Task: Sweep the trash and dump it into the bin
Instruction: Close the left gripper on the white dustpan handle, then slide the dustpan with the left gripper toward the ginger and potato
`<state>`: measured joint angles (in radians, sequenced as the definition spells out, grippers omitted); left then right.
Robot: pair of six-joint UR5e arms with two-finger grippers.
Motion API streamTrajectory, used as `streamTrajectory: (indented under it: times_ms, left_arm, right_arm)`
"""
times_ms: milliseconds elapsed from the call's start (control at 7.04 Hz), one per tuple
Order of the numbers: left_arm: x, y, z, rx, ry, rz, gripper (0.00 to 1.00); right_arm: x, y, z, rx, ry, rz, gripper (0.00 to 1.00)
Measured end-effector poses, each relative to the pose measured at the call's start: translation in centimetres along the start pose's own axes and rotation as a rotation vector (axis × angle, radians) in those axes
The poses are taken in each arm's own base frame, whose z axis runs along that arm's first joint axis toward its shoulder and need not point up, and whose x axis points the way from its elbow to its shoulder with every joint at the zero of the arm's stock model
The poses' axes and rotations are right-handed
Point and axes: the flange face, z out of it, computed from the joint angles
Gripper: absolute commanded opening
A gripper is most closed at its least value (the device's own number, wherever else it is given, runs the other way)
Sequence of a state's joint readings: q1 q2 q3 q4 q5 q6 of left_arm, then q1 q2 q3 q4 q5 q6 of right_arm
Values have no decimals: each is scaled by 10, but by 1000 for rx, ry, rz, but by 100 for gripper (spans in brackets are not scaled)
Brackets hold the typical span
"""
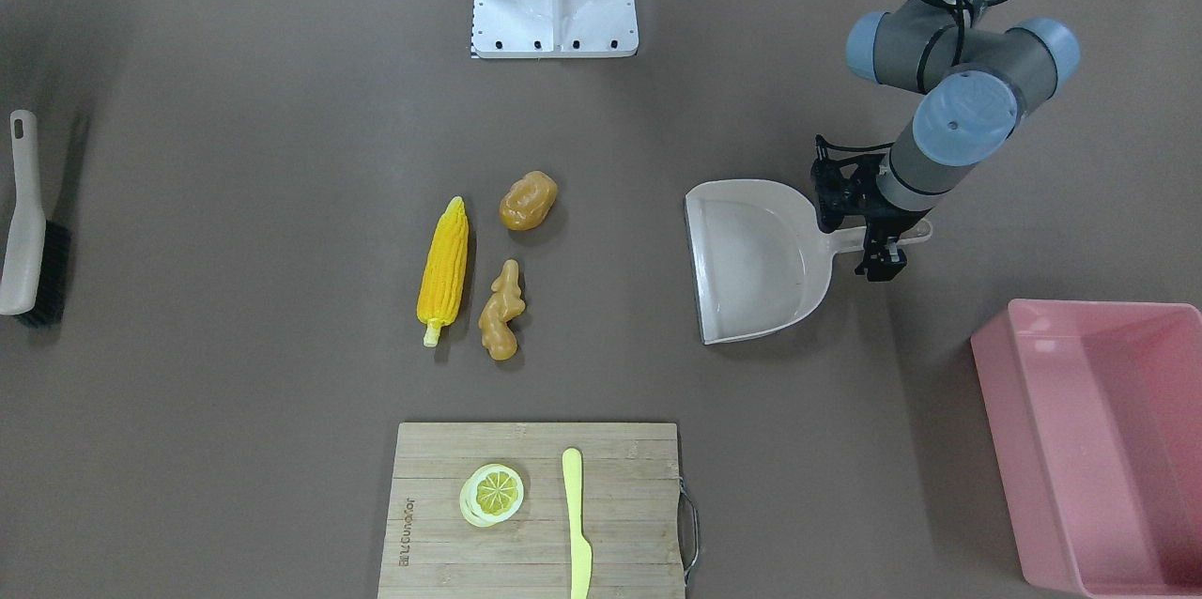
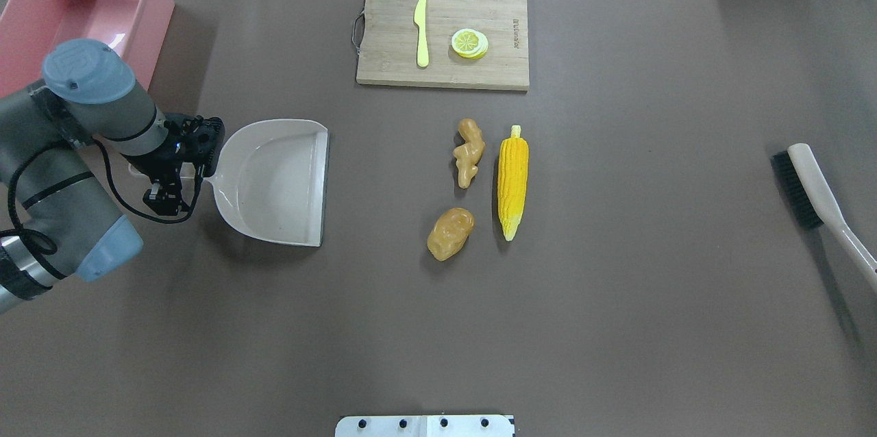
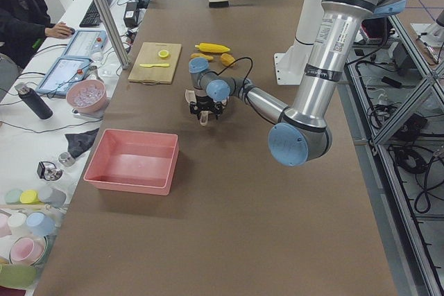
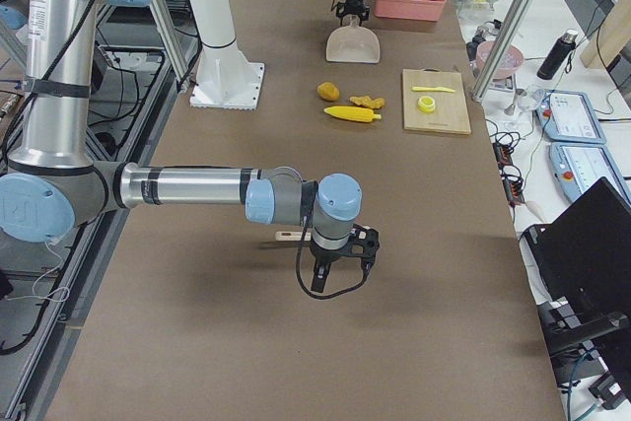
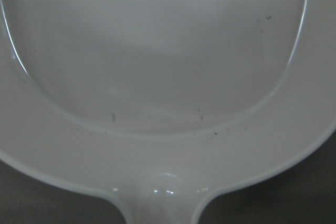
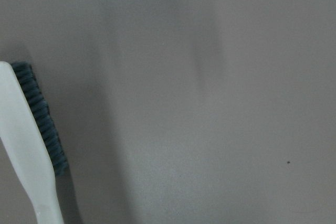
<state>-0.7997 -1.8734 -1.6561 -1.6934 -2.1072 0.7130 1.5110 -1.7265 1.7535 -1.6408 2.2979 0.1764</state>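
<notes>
The trash was three toy foods lying close together, none touching another: a yellow corn cob [image 1: 443, 272], a tan-brown potato-like lump [image 1: 528, 201] and a knobbly ginger-like root [image 1: 501, 310]. You had them well apart from the left gripper [image 1: 878, 228], beyond the wide mouth of the dustpan [image 1: 751, 261]. This gripper stood over the dustpan's handle, fingers on both sides; whether they pinched it, I cannot tell. The pink bin [image 1: 1009, 430] stood near it, on the side away from the trash. The right gripper [image 4: 340, 261] hung near the brush [image 1: 23, 223], fully open.
</notes>
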Motion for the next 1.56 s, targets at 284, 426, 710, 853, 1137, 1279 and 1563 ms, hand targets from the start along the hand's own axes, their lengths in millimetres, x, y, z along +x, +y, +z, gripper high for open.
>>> streamTrajectory:
  times_ms: [284,426,710,853,1137,1279,1563]
  left_arm:
    - [-1,9,-3,5,-5,11,77]
    - [-2,13,-5,11,-11,15,66]
    - [-3,15,-9,20,-19,17,58]
    - [-3,15,-11,22,-22,18,58]
    - [-2,13,-14,28,-27,20,54]
    - [-2,12,-16,31,-30,20,51]
    - [-1,11,-18,33,-32,18,42]
  right_arm:
    - [-1,-1,-1,2,0,-2,100]
    - [-1,-1,-1,2,-1,-2,100]
    - [-1,-2,-1,1,-2,-1,100]
    - [-1,-2,-1,1,-2,-1,100]
    - [0,-2,0,-1,-1,1,100]
    - [1,-2,2,-4,-1,3,100]
    - [3,-2,4,-8,0,5,100]
